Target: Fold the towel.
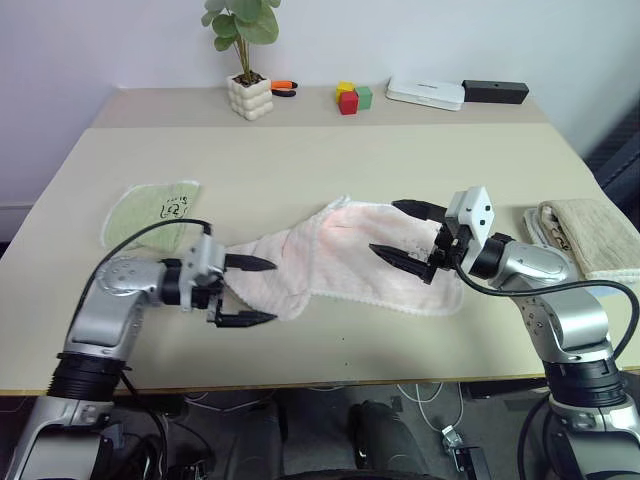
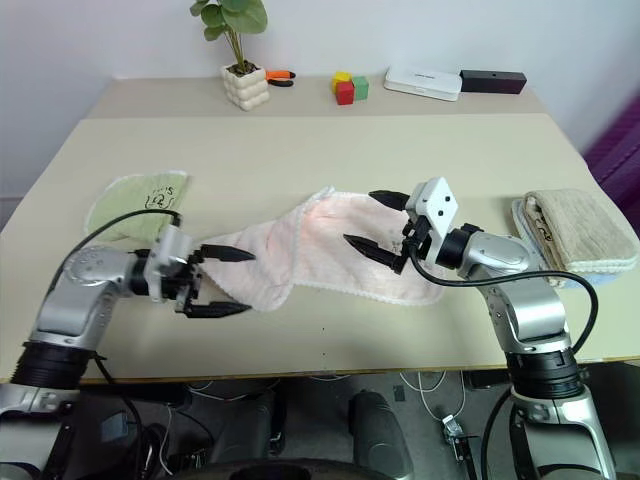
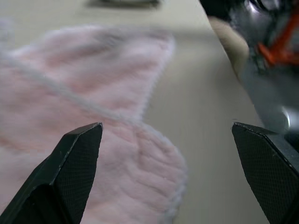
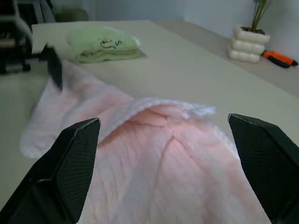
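On the table's middle your towel (image 1: 350, 255) lies rumpled and only loosely doubled, with no neat fold made yet; your left gripper (image 1: 248, 292) at its left end and right gripper (image 1: 410, 232) above it both gape, holding nothing

Indoor robotics test room or lab. A plain beige table (image 1: 300, 150) stands against a bare pale wall (image 1: 450, 40). Along its far edge sit a potted plant (image 1: 246, 60) in a white bubble-shaped pot, coloured toy blocks (image 1: 352, 97), a flat white device (image 1: 426, 93) and a black box (image 1: 495, 92). Loose cables (image 1: 420, 392) hang beneath the table's near edge.
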Tool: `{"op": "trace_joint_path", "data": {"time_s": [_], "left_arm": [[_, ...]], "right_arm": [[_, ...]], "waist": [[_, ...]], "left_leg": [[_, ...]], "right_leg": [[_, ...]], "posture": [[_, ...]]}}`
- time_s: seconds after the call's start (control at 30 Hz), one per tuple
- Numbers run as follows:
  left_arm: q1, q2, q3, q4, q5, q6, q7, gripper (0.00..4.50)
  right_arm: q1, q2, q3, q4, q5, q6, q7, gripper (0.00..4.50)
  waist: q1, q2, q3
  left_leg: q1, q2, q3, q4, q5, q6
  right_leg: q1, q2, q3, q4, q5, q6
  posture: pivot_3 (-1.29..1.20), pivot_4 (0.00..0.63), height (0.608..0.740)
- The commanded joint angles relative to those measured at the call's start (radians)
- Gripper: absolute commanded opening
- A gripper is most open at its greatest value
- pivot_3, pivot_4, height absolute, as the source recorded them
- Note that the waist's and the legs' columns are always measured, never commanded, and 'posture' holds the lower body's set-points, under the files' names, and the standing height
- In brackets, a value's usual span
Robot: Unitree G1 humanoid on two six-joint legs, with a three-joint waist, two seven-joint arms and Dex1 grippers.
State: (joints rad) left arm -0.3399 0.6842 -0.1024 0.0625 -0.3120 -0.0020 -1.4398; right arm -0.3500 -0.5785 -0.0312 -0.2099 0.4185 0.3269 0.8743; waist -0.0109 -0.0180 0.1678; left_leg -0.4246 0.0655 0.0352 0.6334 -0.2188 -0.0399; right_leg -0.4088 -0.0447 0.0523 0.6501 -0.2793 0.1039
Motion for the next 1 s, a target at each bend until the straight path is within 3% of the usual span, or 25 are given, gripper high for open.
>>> {"op": "trace_joint_path", "data": {"time_s": [0.03, 0.23, 0.27, 0.33, 0.57, 0.7, 0.8, 1.0], "left_arm": [[-0.031, 0.023, -0.066, 0.029, 0.121, -0.140, -0.006, 4.50], [-0.061, -0.010, -0.133, 0.137, 0.217, -0.177, 0.064, 4.50], [-0.070, -0.018, -0.143, 0.157, 0.221, -0.162, 0.066, 4.26], [-0.083, -0.027, -0.152, 0.181, 0.215, -0.132, 0.062, 3.68], [-0.132, -0.067, -0.183, 0.293, 0.253, -0.177, 0.093, 0.19], [-0.119, -0.069, -0.152, 0.278, 0.179, -0.174, 0.043, 0.09], [-0.084, -0.064, -0.095, 0.193, 0.039, -0.108, -0.022, 0.09], [-0.029, 0.000, 0.031, 0.080, -0.116, -0.026, -0.063, 0.09]], "right_arm": [[-0.002, 0.018, -0.012, -0.010, -0.007, -0.046, -0.015, 4.47], [0.048, 0.057, -0.007, -0.045, -0.025, -0.071, -0.069, 4.47], [0.059, 0.061, -0.008, -0.052, -0.028, -0.075, -0.078, 4.49], [0.070, 0.063, -0.008, -0.060, -0.031, -0.079, -0.089, 4.50], [0.084, 0.058, -0.014, -0.081, -0.034, -0.079, -0.113, 4.50], [0.075, 0.052, -0.020, -0.063, -0.045, -0.086, -0.120, 4.50], [0.060, 0.049, -0.021, -0.025, -0.078, -0.113, -0.136, 4.50], [-0.002, 0.029, -0.002, 0.088, -0.153, -0.114, -0.162, 4.50]], "waist": [[0.000, 0.000, 0.000], [0.001, 0.000, 0.000], [0.004, 0.000, 0.000], [0.004, 0.000, 0.000], [0.006, 0.001, -0.001], [0.002, 0.001, -0.001], [-0.002, 0.001, -0.001], [-0.003, 0.001, -0.001]], "left_leg": [[0.000, 0.000, 0.000, 0.000, 0.000, 0.000], [0.000, 0.000, 0.000, 0.000, 0.000, 0.000], [0.000, 0.000, 0.000, 0.000, 0.000, 0.000], [0.000, 0.000, 0.000, 0.001, 0.000, 0.000], [0.001, 0.000, 0.000, 0.004, 0.000, 0.000], [0.001, 0.000, -0.001, 0.004, 0.000, 0.000], [0.001, 0.000, 0.000, 0.004, 0.000, 0.000], [0.000, 0.000, 0.000, 0.003, 0.000, 0.000]], "right_leg": [[0.000, 0.000, 0.000, 0.000, 0.000, 0.000], [0.000, 0.000, 0.000, 0.000, 0.000, 0.000], [0.000, 0.000, 0.000, 0.000, 0.000, 0.000], [0.001, 0.000, 0.000, 0.000, 0.000, 0.000], [0.003, 0.000, 0.000, 0.000, 0.000, 0.000], [0.003, 0.000, 0.000, 0.001, 0.000, 0.000], [0.002, 0.000, 0.000, 0.001, 0.000, 0.000], [0.001, 0.000, 0.000, 0.002, 0.000, 0.000]], "posture": [[0.00, 0.150, 0.740], [0.00, 0.150, 0.740], [0.00, 0.150, 0.740], [0.00, 0.150, 0.740], [0.00, 0.150, 0.740], [0.00, 0.150, 0.740], [0.00, 0.150, 0.740], [0.00, 0.150, 0.740]]}}
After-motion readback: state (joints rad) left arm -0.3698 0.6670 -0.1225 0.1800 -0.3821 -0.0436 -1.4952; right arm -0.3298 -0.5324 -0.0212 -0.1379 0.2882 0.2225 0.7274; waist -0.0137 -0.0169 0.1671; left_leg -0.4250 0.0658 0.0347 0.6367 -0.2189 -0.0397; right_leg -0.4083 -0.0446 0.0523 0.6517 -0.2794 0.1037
